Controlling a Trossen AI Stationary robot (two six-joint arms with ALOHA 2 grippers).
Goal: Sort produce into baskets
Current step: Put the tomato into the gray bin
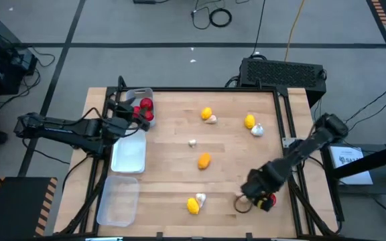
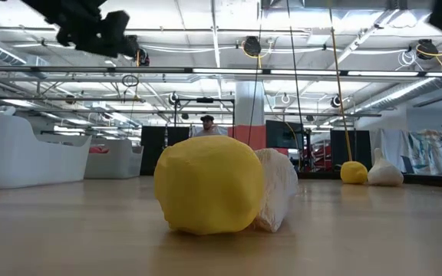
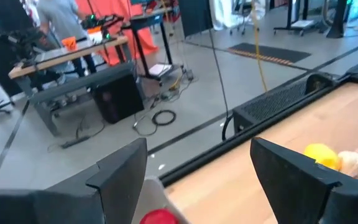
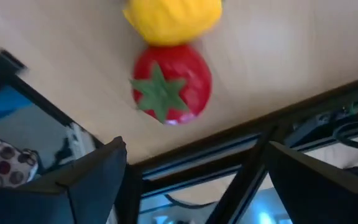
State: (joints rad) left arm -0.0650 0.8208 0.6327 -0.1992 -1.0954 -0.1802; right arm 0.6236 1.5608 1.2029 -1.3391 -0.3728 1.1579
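Produce is scattered all over the wooden table in the high view: yellow and garlic pairs near the far side, one lone orange piece mid-table, another pair at the near edge. Red tomatoes already sit in the far tray, with two more trays lined up toward the near edge. The left gripper hovers over that tomato tray; the right gripper is low at the near right corner.

Low view is mostly one big yellow piece touching a garlic bulb.

Left wrist view: fingers spread apart, a bit of red between them.

Right wrist view: fingers wide apart, holding nothing, with a tomato touching a yellow piece just ahead.
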